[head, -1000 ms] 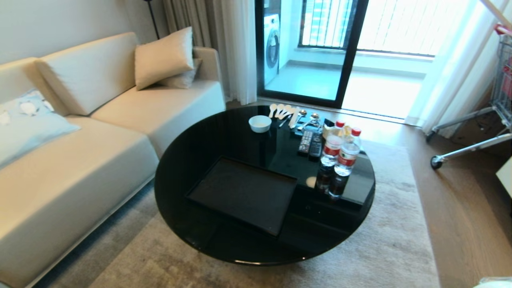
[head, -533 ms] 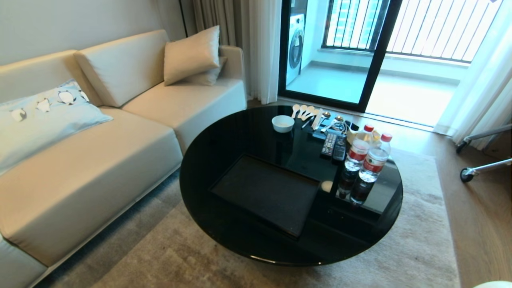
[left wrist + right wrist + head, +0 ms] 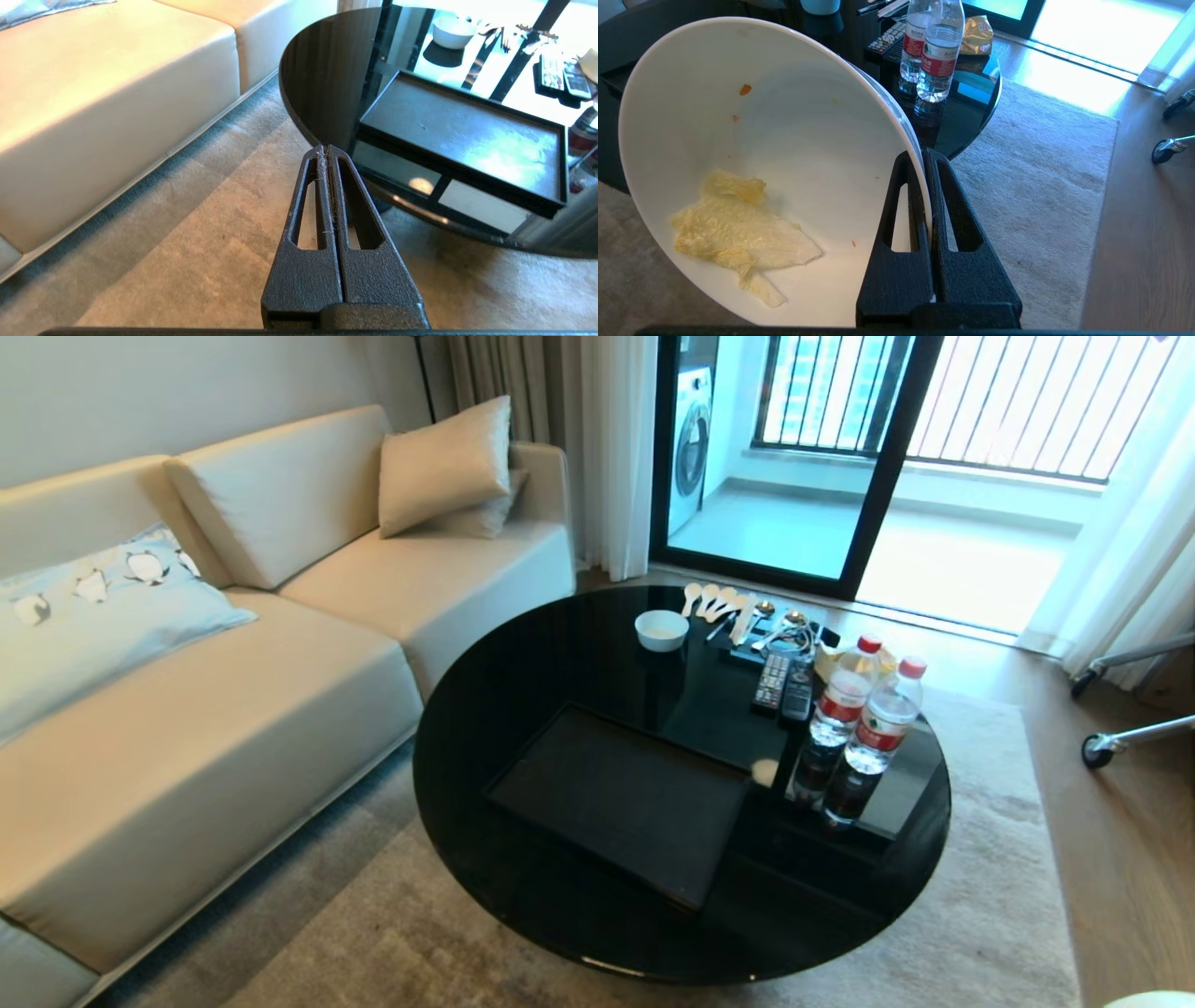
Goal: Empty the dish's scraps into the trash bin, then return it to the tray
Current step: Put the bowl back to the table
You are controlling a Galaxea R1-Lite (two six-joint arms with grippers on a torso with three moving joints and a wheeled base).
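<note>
The dish [image 3: 775,140], a round white bowl, hangs tilted on edge over the rug in the right wrist view. My right gripper [image 3: 923,156] is shut on its rim. The scraps [image 3: 738,233], pale yellow leafy bits with a few orange specks, lie against the dish's lower wall. The black tray [image 3: 616,803] sits bare on the near half of the round black table [image 3: 523,663], also seen as the tray [image 3: 467,135] in the left wrist view. My left gripper [image 3: 325,150] is shut and holds nothing, low over the rug by the table's edge. The trash bin is out of view. Neither arm shows in the head view.
A smaller white bowl [image 3: 661,630], spoons [image 3: 719,602], two remotes [image 3: 784,683] and two water bottles [image 3: 864,728] stand on the table's far and right side. A beige sofa [image 3: 187,709] runs along the left. A wheeled cart leg [image 3: 1102,747] is at the right.
The whole head view has shifted: table and sofa now sit further right in the picture, so the camera has moved. Nothing on the table has moved.
</note>
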